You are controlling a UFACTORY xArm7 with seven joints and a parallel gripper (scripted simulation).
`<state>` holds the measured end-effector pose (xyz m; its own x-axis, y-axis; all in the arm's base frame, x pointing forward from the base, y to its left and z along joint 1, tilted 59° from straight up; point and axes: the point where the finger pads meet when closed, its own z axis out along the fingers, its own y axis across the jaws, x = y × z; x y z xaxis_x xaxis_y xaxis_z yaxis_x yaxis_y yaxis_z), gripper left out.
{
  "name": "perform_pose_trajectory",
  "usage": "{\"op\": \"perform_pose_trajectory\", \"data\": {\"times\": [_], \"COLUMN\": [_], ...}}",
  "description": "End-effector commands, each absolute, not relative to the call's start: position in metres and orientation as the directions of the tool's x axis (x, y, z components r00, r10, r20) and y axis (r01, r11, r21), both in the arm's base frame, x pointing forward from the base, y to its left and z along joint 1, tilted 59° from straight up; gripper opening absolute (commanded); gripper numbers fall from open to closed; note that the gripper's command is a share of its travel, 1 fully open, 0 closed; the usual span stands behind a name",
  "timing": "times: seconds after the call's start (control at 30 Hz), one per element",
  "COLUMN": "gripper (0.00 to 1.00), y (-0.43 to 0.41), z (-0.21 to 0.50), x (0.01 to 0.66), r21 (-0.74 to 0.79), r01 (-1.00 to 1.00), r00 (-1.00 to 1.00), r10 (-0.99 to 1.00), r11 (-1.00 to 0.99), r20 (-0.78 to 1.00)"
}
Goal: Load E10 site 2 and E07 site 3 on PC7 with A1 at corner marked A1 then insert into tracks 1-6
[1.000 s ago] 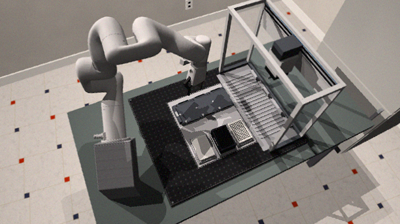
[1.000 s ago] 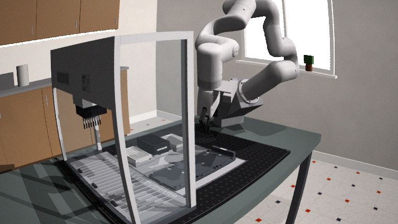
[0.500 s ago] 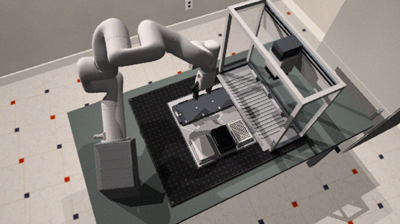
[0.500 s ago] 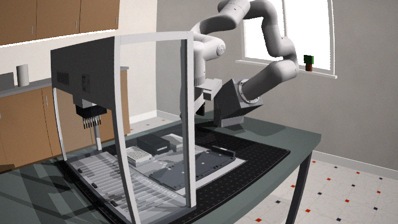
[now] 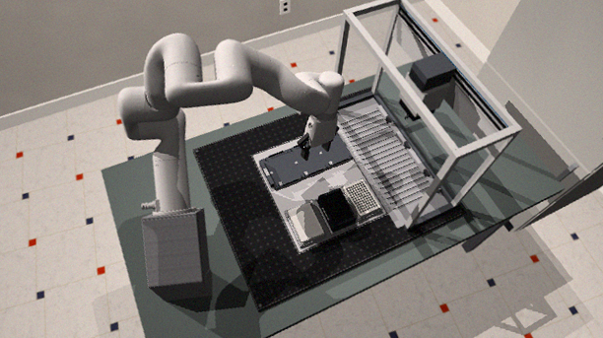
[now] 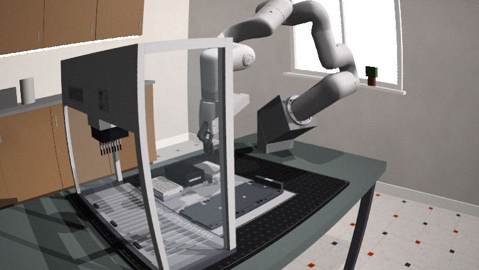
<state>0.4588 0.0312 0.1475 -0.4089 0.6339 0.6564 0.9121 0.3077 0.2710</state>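
Note:
The grey plate carrier PC7 (image 5: 302,165) lies loose on the light apron in front of the rails (image 5: 384,153), with its sites empty. It also shows in the exterior view (image 6: 234,201), its handle (image 6: 268,181) at the end away from the rails. In the nests beside the apron sit the pale E10 plate (image 5: 307,221), the black E07 block (image 5: 337,208) and the white dotted E01 plate (image 5: 362,197). My gripper (image 5: 314,149) is open and empty. It hangs well above the apron, over the carrier, touching nothing. In the exterior view the gripper (image 6: 207,138) is partly behind a frame post.
The instrument's white frame (image 5: 428,111) stands over the rails, with a dark pipetting head (image 6: 108,135) hanging inside. A frame post (image 6: 225,144) stands at the rail front. The arm's base box (image 5: 174,250) sits on the table's near side.

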Motion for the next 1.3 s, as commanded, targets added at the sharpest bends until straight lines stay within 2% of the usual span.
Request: {"op": "perform_pose_trajectory", "data": {"times": [0.0, 1.27], "gripper": [1.00, 1.00], "y": [0.023, -0.043], "z": [0.138, 0.034], "x": [0.467, 0.504], "r21": [0.264, 0.247], "r01": [0.928, 0.969], "r00": [-0.373, -0.215], "r10": [0.632, 0.548], "r11": [0.263, 0.016], "r20": [0.680, 0.808]}}
